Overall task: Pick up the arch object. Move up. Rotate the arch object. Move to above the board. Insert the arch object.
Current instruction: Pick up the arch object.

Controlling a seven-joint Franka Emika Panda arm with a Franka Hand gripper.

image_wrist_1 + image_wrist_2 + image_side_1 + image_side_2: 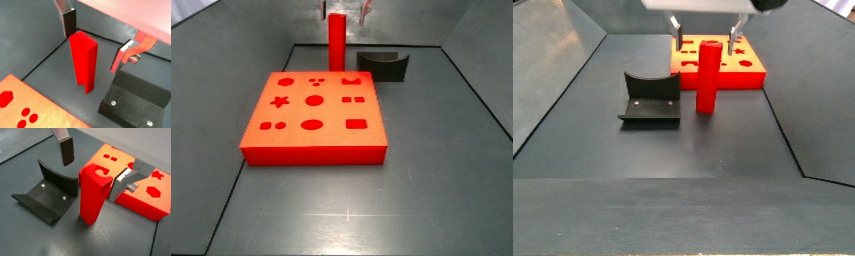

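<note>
The arch object [706, 78] stands upright on the dark floor, near the centre of a side view, between the board [748, 74] behind it and the fixture [648, 99] just beside it at left. The gripper [95, 166] hangs around its top with jaws spread wide; in both wrist views neither pad touches the red bar, one finger [69, 22] standing clear on one side and the other [125, 54] on the opposite side.

The step in hand is the pick-up. To do it well, the gripper probably needs to come lower so the pads cover more of the flat faces, stay centred so both close together, and squeeze squarely so the bar does not tip.

The board's shape-holes [315, 101] look empty, though the far ones are small in view. The fixture's cradle [43, 193] holds nothing.
</note>
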